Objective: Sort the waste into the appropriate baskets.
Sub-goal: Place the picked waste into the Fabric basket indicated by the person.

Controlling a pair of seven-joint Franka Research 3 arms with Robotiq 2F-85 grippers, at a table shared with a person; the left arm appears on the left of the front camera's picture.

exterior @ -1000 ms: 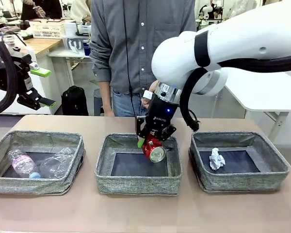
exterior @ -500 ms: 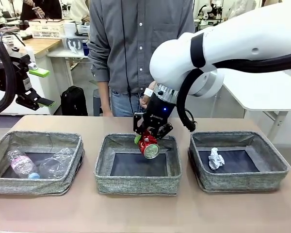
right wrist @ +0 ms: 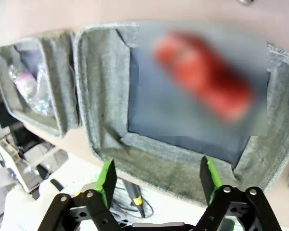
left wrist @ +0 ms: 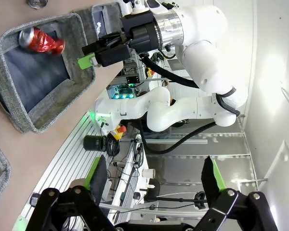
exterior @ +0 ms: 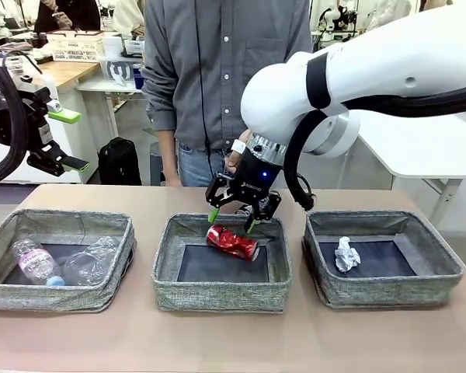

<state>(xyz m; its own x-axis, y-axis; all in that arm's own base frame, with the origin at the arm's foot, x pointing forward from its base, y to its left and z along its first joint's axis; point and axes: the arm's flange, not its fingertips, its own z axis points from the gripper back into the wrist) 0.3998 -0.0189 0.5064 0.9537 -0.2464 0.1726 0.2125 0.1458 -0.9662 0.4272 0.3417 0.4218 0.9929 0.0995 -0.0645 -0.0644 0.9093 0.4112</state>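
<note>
Red can loose inside the middle bin, right claw spread above it.

The right claw (exterior: 234, 220) hangs over the far edge of the middle basket (exterior: 220, 298), its green-padded fingers apart and holding nothing; the crushed red can (exterior: 232, 242) lies on its side just below, clear of the fingers, though whether it rests on the dark bottom I cannot tell. In the left basket (exterior: 54, 296) lie the clear plastic bottle (exterior: 36, 263) and the clear plastic cup (exterior: 91, 262), side by side. The right basket (exterior: 388, 290) holds the crumpled white paper ball (exterior: 346, 254). The left claw (exterior: 65, 140) is raised off to the side, away from the counter (exterior: 233, 342), fingers wide and empty. A person (exterior: 217, 78) in a grey shirt stands at the far side.
</note>
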